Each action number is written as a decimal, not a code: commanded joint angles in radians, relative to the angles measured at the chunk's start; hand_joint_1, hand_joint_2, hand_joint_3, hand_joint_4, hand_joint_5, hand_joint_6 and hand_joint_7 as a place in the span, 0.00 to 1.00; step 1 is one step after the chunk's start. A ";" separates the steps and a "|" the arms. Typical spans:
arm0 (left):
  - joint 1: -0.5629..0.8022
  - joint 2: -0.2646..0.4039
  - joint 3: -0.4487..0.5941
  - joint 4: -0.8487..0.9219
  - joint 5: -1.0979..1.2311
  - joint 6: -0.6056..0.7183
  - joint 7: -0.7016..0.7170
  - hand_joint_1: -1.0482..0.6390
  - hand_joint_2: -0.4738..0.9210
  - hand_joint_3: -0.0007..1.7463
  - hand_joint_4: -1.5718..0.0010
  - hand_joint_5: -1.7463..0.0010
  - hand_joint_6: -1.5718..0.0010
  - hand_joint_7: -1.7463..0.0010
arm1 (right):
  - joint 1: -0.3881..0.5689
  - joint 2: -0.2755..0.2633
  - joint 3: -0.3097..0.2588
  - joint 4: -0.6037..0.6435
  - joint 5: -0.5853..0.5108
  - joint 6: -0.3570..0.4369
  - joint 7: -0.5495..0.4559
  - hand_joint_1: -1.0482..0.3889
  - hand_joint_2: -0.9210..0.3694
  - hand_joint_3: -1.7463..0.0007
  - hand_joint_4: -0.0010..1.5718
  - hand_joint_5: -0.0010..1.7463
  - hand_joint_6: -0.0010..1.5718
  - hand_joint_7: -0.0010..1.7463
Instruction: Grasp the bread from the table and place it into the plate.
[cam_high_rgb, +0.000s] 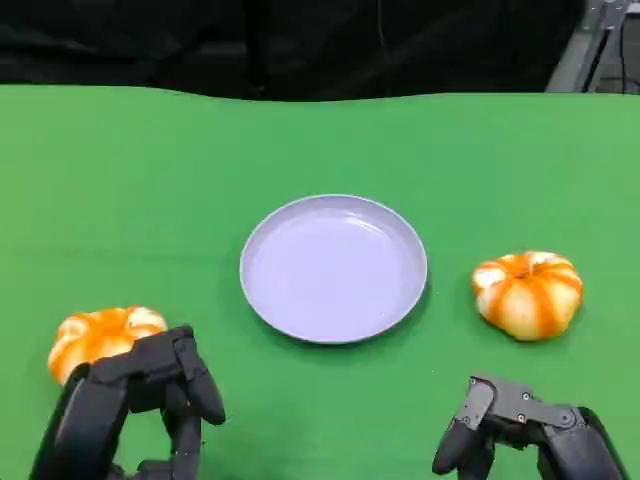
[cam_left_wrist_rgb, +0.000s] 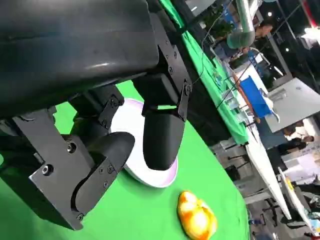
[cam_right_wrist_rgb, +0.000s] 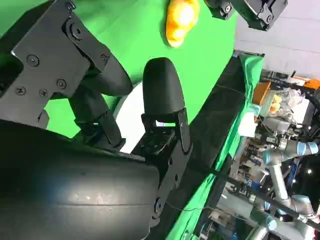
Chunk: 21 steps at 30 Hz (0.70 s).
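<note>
Table: green cloth (cam_high_rgb: 320, 140) covers the top; black backdrop behind its far edge.
Plate: pale lilac plate (cam_high_rgb: 334, 267) at the middle of the table, nothing in it; also seen past the fingers in the left wrist view (cam_left_wrist_rgb: 131, 131).
Left bread: orange-and-white, pumpkin-shaped bread (cam_high_rgb: 100, 338) on the cloth left of the plate, well apart from it, partly hidden by the left hand.
Right bread: a second like piece (cam_high_rgb: 528, 292) on the cloth just right of the plate, not touching it; seen in the left wrist view too (cam_left_wrist_rgb: 196, 218).
Left hand: (cam_high_rgb: 150, 395) just beside the left bread, on its near side, fingers apart and curved, holding nothing; whether it touches the bread cannot be told.
Right hand: (cam_high_rgb: 515, 425) low at the near edge, near the right bread and apart from it, fingers barely spread, holding nothing.
Writing: no brand, label or lettering can be read on anything.
Background: in the wrist views, more green-covered tables, robot arms and a person standing far off.
</note>
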 joint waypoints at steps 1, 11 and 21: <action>0.000 0.015 0.010 0.000 0.005 -0.009 -0.004 0.61 0.43 1.00 0.39 0.00 0.45 0.09 | 0.004 -0.003 -0.002 -0.008 -0.005 -0.005 -0.005 0.71 0.56 0.08 0.54 1.00 0.52 0.81; 0.001 0.013 0.010 -0.004 0.002 0.000 -0.005 0.60 0.43 1.00 0.39 0.00 0.45 0.09 | 0.003 -0.003 -0.002 -0.005 -0.002 -0.007 -0.004 0.70 0.56 0.08 0.53 1.00 0.51 0.81; -0.006 -0.012 0.024 0.027 0.041 -0.052 0.046 0.61 0.53 0.82 0.55 0.25 0.57 0.40 | 0.005 -0.003 -0.001 -0.007 -0.004 -0.005 -0.004 0.70 0.56 0.08 0.52 1.00 0.51 0.81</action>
